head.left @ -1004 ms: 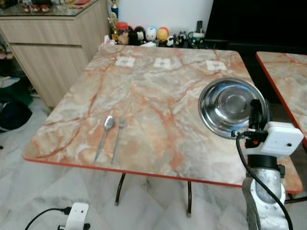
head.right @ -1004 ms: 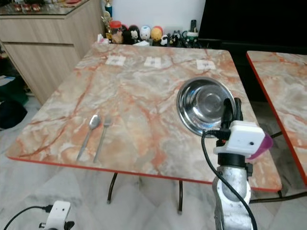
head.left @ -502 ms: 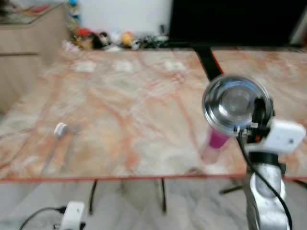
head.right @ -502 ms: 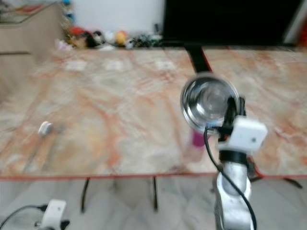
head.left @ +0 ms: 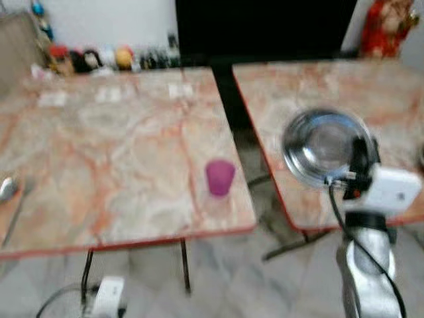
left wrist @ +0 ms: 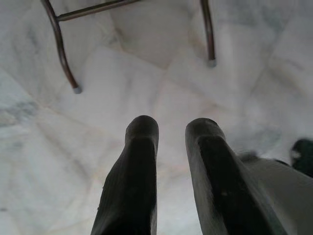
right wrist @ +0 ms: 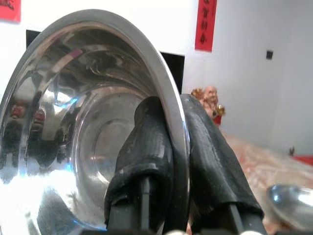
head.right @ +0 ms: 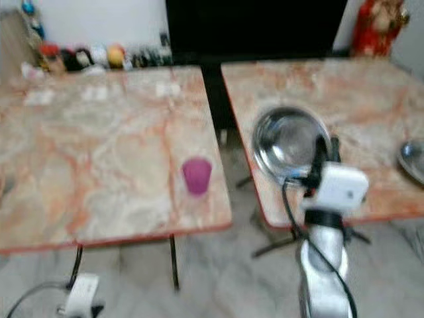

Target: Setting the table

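Observation:
My right gripper (head.left: 361,154) is shut on the right rim of a steel bowl (head.left: 323,144), held tilted in the air above the near left part of the right marble table (head.left: 311,83). In the right wrist view one black finger (right wrist: 146,147) lies inside the bowl (right wrist: 73,127) and the other behind its rim. A purple cup (head.left: 219,177) stands upright near the front right corner of the left marble table (head.left: 119,139). A spoon (head.left: 6,189) lies on that table's front left part. My left gripper (left wrist: 172,128) hangs low over the floor, fingers slightly apart, holding nothing.
A narrow dark gap (head.left: 232,106) separates the two tables. Small figurines (head.left: 86,58) line the back of the left table. A red statue (head.left: 387,26) stands behind the right table. Another steel dish (head.right: 414,159) lies on the right table. Metal table legs (left wrist: 61,49) stand on the marble floor.
The whole view has swung to the right, bringing the purple cup and the second table into sight. The bowl stays in my right gripper.

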You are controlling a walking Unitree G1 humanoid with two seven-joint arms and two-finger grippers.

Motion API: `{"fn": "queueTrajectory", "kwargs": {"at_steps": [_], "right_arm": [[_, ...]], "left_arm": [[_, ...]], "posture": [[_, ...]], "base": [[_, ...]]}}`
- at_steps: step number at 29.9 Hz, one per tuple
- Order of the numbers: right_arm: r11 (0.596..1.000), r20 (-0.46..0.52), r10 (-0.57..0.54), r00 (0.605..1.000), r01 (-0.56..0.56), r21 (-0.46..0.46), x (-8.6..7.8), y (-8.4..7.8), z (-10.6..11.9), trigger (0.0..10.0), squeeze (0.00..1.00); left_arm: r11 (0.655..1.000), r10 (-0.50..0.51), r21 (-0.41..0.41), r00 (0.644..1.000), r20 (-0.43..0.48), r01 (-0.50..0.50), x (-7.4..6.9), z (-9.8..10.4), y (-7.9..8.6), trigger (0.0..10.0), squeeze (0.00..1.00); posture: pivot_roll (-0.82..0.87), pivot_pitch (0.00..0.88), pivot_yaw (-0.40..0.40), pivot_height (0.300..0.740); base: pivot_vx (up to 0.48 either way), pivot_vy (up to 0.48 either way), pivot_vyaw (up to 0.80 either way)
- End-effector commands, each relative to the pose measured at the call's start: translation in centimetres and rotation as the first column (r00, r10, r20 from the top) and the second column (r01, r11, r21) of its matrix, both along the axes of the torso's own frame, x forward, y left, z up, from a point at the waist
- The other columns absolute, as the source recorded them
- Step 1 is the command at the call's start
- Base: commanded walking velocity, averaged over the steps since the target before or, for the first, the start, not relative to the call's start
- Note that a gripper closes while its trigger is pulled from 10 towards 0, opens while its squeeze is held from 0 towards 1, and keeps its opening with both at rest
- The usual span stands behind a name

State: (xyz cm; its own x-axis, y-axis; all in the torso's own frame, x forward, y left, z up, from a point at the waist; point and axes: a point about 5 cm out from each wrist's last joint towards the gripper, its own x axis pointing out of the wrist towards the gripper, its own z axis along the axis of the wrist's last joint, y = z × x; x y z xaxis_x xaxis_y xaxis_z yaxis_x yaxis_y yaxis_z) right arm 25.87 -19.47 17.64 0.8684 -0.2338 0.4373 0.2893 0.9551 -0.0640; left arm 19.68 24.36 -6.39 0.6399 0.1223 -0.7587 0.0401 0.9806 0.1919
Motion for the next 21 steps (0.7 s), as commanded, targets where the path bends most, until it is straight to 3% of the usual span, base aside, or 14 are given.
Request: {"fn": "queueTrajectory", "kwargs": {"at_steps": [1,5,7,21], "right_arm": [[0.999,0.013,0.037,0.999,-0.037,-0.013,0.3,1.18,0.33,10.0,0.0],[0.999,0.016,0.042,0.999,-0.042,0.002,0.42,1.35,0.32,10.0,0.0],[0.997,0.017,0.042,0.999,-0.043,0.06,0.56,1.47,-0.04,10.0,0.0],[0.998,0.021,0.025,0.999,-0.027,0.06,0.5,1.15,0.07,10.0,0.0]], "left_arm": [[1.0,0.011,0.024,0.999,-0.039,-0.01,-1.0,-0.29,0.95,10.0,0.0],[1.0,0.01,0.026,0.999,-0.04,-0.009,-0.96,-0.25,1.01,10.0,0.0],[1.0,0.002,0.031,0.999,-0.046,0.0,-0.97,-0.22,1.12,10.0,0.0],[0.999,-0.006,0.034,0.999,-0.051,0.007,-1.03,-0.22,1.24,10.0,0.0]], "posture": [[0.06,0.02,0.0,0.74],[0.07,0.027,0.009,0.74],[0.07,0.025,0.02,0.74],[0.06,0.03,0.027,0.74]], "base": [[0.0,-0.458,0.79],[0.0,-0.456,0.78],[0.0,-0.456,0.0],[0.0,-0.455,0.0]]}}
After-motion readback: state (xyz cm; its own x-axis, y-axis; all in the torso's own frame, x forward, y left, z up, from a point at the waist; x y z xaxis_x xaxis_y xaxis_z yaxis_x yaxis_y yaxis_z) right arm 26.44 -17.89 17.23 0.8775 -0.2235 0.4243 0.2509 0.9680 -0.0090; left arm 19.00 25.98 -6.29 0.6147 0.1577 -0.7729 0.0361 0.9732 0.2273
